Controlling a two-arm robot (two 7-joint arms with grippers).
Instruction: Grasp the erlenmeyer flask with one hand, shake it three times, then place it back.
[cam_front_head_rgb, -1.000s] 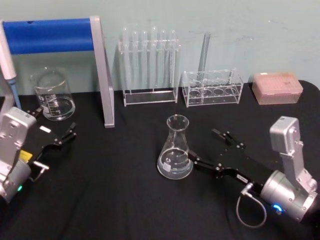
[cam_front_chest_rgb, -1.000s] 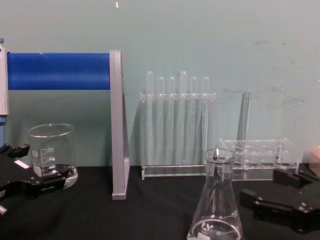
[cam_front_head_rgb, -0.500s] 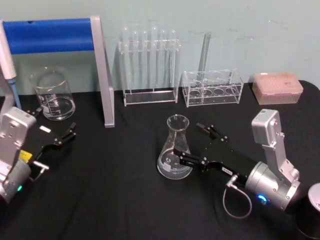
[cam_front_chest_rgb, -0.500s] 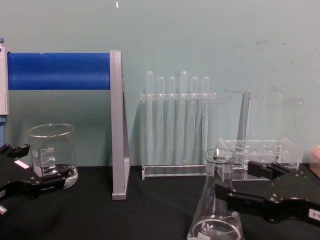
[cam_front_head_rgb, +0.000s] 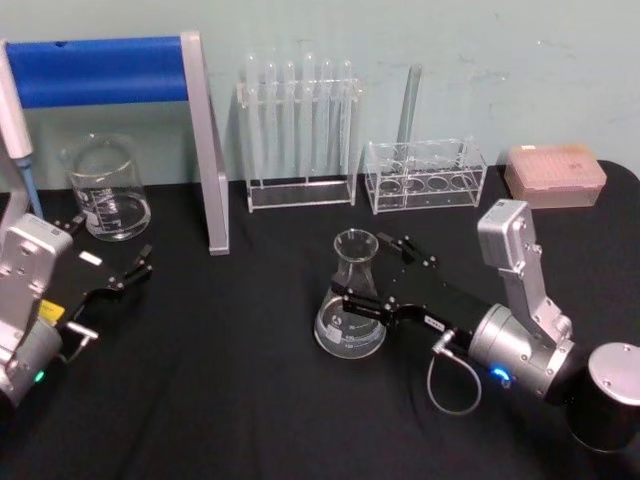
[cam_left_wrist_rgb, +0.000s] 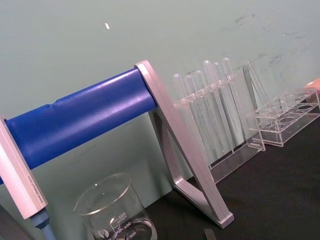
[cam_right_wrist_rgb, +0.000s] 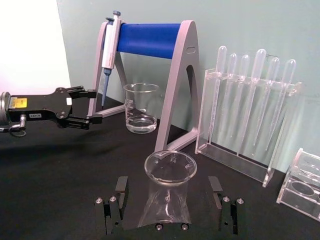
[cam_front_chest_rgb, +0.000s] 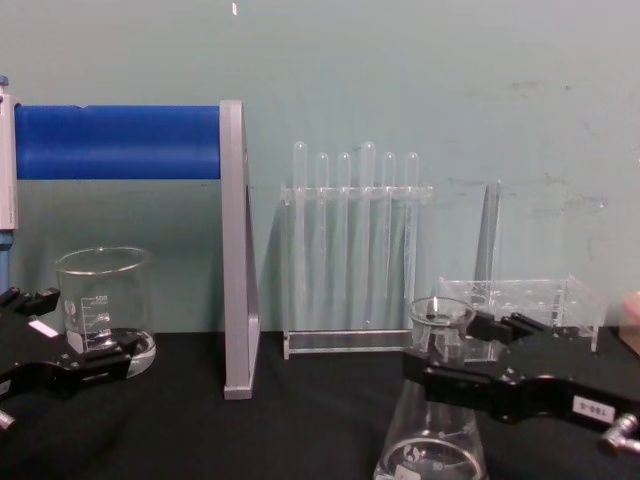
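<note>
A pale green wall (cam_front_head_rgb: 500, 60) is seen at the back, and right up against it a bench (cam_front_head_rgb: 250, 400) draped in black cloth. One pipette stand (cam_front_head_rgb: 100, 70), grey-framed with a blue bar, is set at the robot's left, and one pipette (cam_front_head_rgb: 15, 120) is hung on its outer end.

Two clear racks are lined up along the wall. The tall rack (cam_front_head_rgb: 300, 190) is loaded with six test tubes (cam_front_chest_rgb: 367, 220). The low rack (cam_front_head_rgb: 425, 180) beside it is fitted with a single tall tube (cam_front_head_rgb: 408, 100). One pink box (cam_front_head_rgb: 555, 175) is parked at the far right.

Now to the arms: the right end effector (cam_front_head_rgb: 358, 267) is stretched in from the right, its jaws spread wide, one on each side of the flask's neck, with gaps visible between pads and glass in the right wrist view. The left end effector (cam_front_head_rgb: 108, 245) is held low at the left edge, jaws parted, just in front of the one beaker (cam_front_head_rgb: 105, 190).

The one erlenmeyer flask (cam_front_head_rgb: 350, 320) is stood upright on the cloth near the bench's middle, in front of the two racks.
</note>
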